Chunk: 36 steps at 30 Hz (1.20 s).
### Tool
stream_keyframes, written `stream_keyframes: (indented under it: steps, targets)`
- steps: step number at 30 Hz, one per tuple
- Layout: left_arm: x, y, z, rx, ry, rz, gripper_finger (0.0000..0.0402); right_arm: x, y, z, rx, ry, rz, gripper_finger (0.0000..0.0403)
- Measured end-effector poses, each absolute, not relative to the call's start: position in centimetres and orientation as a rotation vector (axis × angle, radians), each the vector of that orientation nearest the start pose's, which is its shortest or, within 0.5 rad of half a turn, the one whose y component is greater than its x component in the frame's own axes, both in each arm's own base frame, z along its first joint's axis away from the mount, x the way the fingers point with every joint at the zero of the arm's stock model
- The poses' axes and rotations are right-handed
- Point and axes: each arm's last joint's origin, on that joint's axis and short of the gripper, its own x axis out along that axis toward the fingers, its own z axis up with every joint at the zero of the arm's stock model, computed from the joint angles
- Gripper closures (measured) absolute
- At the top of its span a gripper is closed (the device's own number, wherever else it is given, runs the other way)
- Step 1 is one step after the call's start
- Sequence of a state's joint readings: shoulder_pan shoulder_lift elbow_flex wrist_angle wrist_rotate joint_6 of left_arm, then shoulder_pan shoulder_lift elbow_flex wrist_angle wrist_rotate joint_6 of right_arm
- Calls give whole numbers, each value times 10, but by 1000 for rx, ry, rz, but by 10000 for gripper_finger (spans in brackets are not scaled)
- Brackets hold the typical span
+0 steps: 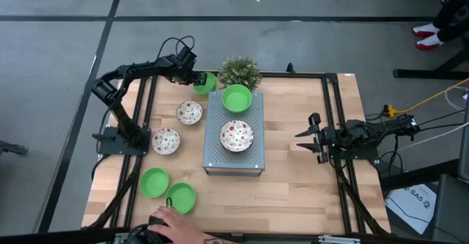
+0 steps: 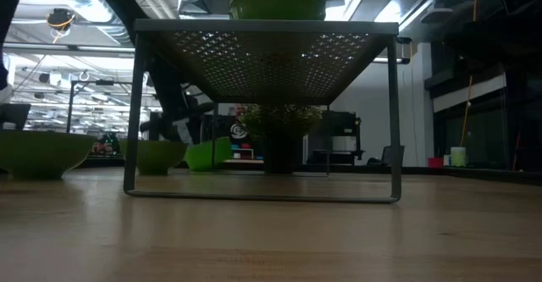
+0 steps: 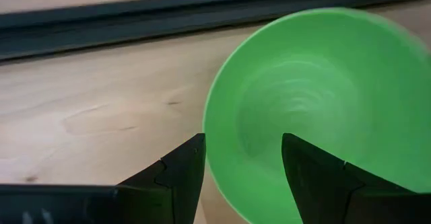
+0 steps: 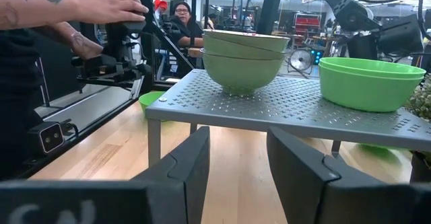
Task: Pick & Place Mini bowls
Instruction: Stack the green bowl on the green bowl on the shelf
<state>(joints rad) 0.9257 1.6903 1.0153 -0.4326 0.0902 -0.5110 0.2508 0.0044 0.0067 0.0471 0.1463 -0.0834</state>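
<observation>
left tool point(image 3: 242, 158) part open astride smooth round green bowl's point(image 3: 316, 109) rim; right tool point(image 4: 237, 158) part open.

Plain green bowls point(image 1: 236, 97), red-speckled white bowls point(image 1: 189, 113), grey perforated rack point(image 1: 212, 154), pale wooden table point(image 1: 293, 127).

Left arm is stretched way out toward the far edge of the table, elbow bent, wrist angled across toward the middle. Left gripper point(image 1: 198, 79) sits low there with its fingers point(image 3: 176, 173) spread, straddling the rim of a green bowl point(image 3: 316, 109), one finger inside and one outside, not squeezed down on it as far as I can see.

Right arm is parked on the right side, forearm level, pointing in toward the centre. Right gripper point(image 1: 311, 135) hangs above the wood, fingers point(image 4: 192, 163) parted with nothing between them.

A person's hand point(image 1: 170, 220) reaches in at the near edge.
</observation>
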Motion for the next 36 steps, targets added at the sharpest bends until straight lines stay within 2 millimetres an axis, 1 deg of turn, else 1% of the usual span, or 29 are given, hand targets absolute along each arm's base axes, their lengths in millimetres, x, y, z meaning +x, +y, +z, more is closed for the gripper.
stream_keyframes:
  steps: [4, 18, 30, 33, 36]
  targets:
    - [197, 257, 169, -1000, 813, 1009, 213, 95, 20, 170, -74, -53, 103, 256]
    - [197, 258, 172, -989, 791, 1008, 213, 95, 20, 170, -74, -53, 103, 256]
    - [202, 259, 160, -997, 825, 1003, 213, 95, 20, 170, -74, -53, 103, 256]
    - [203, 258, 158, -998, 833, 1001, 218, 95, 20, 170, -74, -53, 103, 256]
    - [205, 257, 156, -999, 844, 994, 233, 95, 20, 170, -74, -53, 103, 256]
